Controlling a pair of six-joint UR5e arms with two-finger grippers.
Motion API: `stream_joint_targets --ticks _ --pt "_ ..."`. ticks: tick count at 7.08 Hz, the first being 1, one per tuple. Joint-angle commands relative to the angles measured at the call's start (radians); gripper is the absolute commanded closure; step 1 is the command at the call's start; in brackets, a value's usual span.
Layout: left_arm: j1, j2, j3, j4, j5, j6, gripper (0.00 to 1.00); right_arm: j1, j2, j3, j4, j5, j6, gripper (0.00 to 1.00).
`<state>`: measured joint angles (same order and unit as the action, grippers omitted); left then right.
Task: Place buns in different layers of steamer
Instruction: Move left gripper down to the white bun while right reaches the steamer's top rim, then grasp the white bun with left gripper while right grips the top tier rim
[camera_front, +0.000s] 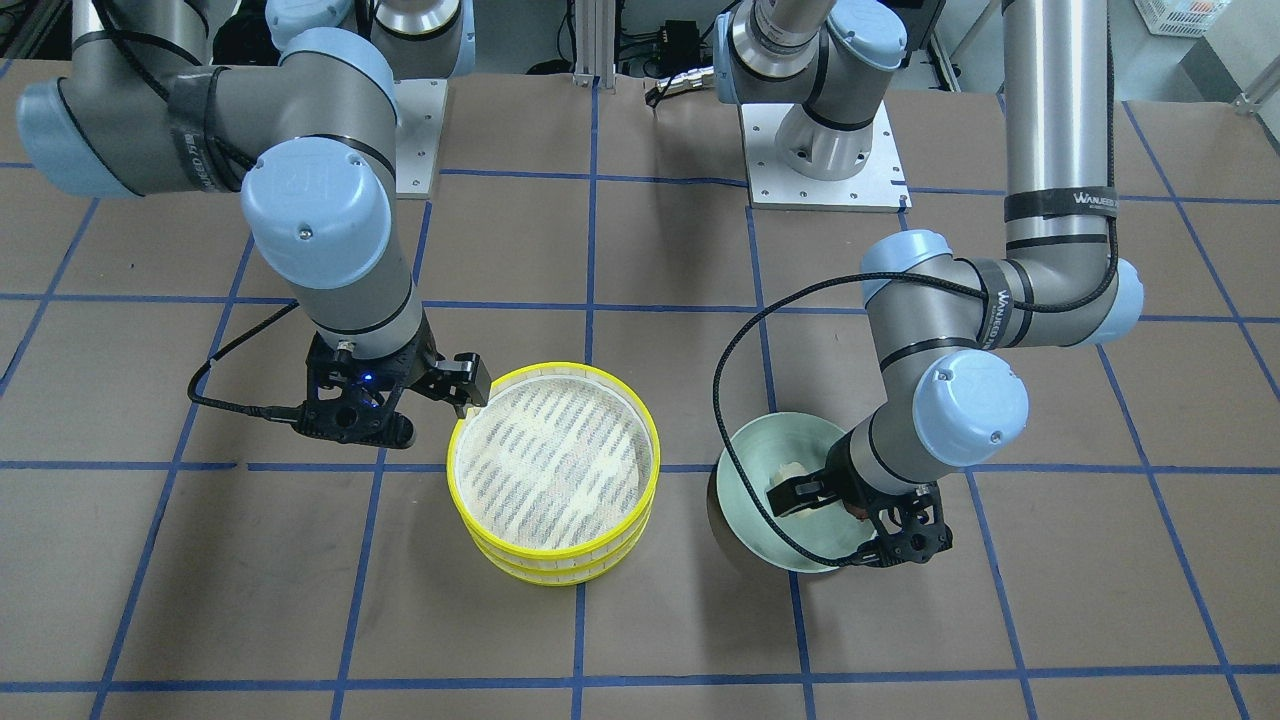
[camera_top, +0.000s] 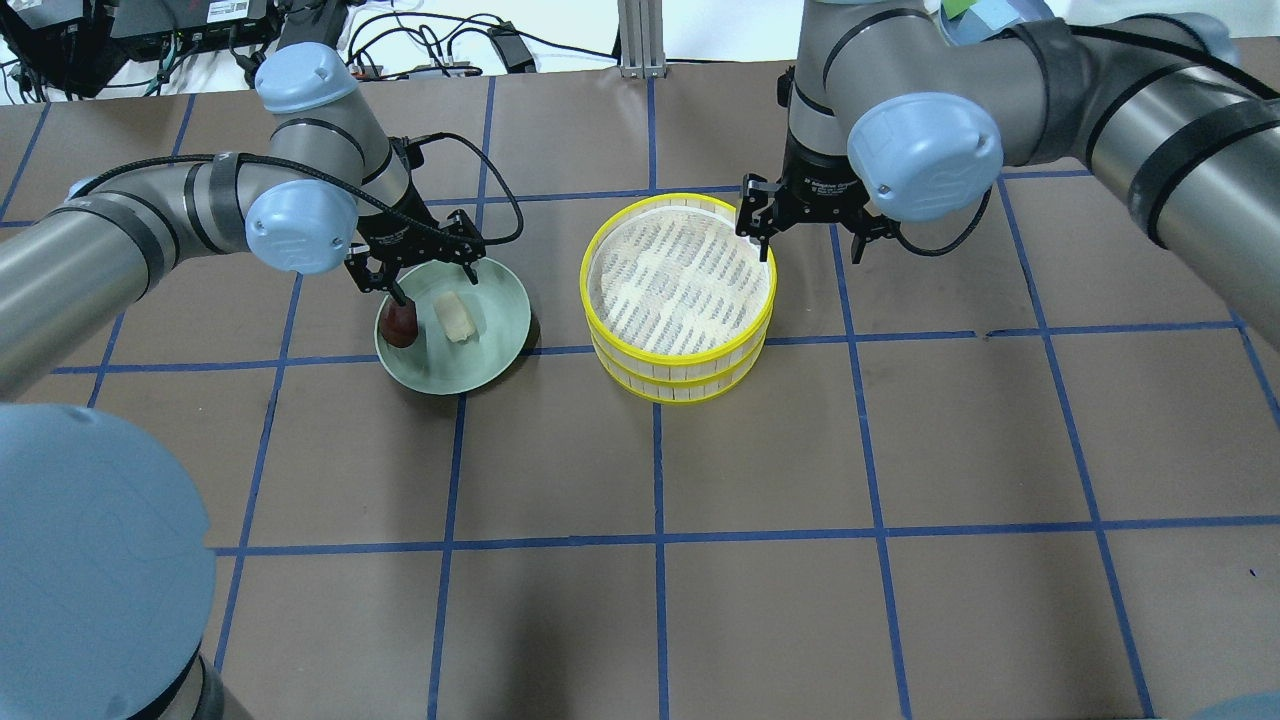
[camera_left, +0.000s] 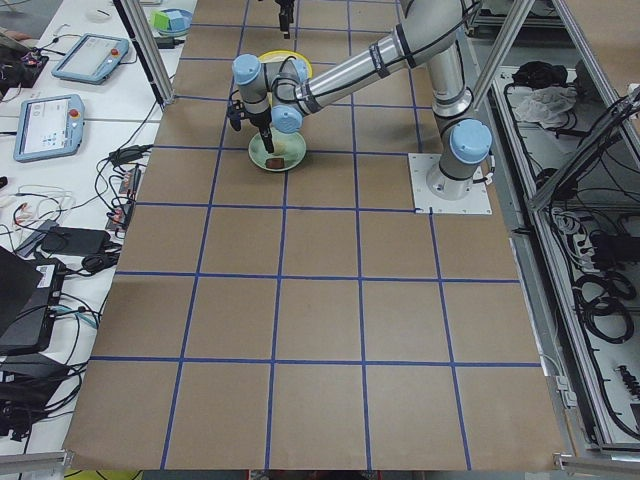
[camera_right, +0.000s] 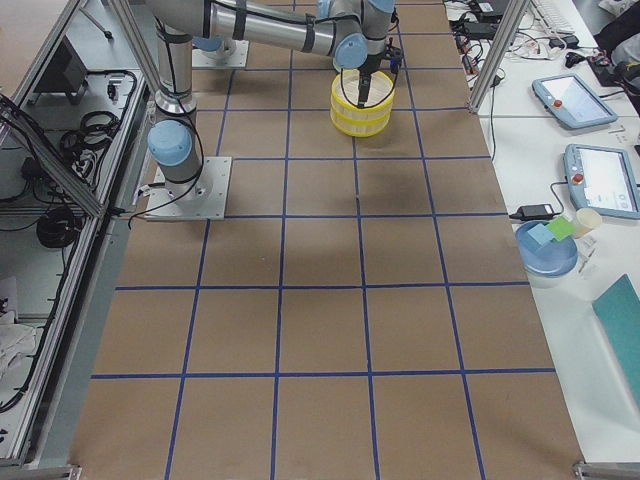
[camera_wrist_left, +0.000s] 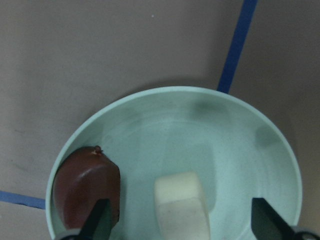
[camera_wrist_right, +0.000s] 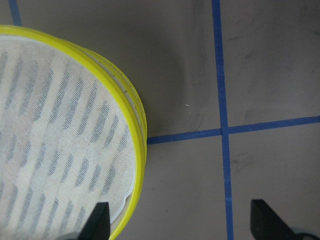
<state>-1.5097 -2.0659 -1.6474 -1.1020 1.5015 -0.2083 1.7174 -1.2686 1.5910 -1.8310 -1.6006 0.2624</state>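
Observation:
The steamer (camera_top: 680, 356) is a stack of yellow-rimmed trays at the table's middle, and its top mesh floor is bare. It also shows in the front view (camera_front: 556, 551) and the right wrist view (camera_wrist_right: 138, 125). A cream bun (camera_top: 455, 318) and a reddish-brown bun (camera_top: 400, 326) lie side by side on the pale green plate (camera_top: 495, 335). My left gripper (camera_top: 432, 283) hangs open just above them. In the left wrist view its fingers stand either side of the cream bun (camera_wrist_left: 180, 202), one finger by the brown bun (camera_wrist_left: 85, 187). My right gripper (camera_top: 808, 238) is open and straddles the steamer's far right rim.
The table is brown paper with a blue tape grid (camera_top: 655, 540). The two arm bases (camera_front: 825, 170) stand on plates at the robot's side. A black cable (camera_front: 740, 400) loops from the left wrist beside the plate (camera_front: 765, 440).

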Motion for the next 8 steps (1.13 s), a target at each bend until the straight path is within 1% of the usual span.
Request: stream_joint_targets --ticks 1,2,3,4,5,6,7,8 --pt "-0.023 -0.016 0.004 0.014 -0.012 -0.039 0.02 0.004 0.020 0.052 -0.098 0.002 0.011 0.05" --pt "-0.043 -0.022 0.006 0.019 -0.010 -0.045 0.02 0.004 0.032 0.053 -0.128 0.001 0.012 0.15" --pt "-0.041 -0.026 0.001 0.018 -0.007 -0.034 0.02 0.004 0.049 0.053 -0.160 0.005 0.071 0.15" --pt "-0.041 -0.034 0.000 0.016 -0.001 -0.026 0.02 0.005 0.066 0.053 -0.187 0.004 0.083 0.19" --pt "-0.041 -0.046 -0.002 0.014 0.000 -0.028 0.05 0.007 0.075 0.053 -0.189 0.005 0.086 0.23" --pt "-0.041 -0.049 -0.005 0.008 0.003 -0.026 0.15 0.010 0.081 0.053 -0.191 0.007 0.086 0.39" --pt "-0.041 -0.046 -0.002 0.008 0.005 -0.026 0.70 0.013 0.081 0.053 -0.191 0.007 0.087 0.58" --pt "-0.041 -0.033 -0.002 0.008 0.011 -0.025 1.00 0.013 0.081 0.052 -0.189 0.008 0.087 0.75"
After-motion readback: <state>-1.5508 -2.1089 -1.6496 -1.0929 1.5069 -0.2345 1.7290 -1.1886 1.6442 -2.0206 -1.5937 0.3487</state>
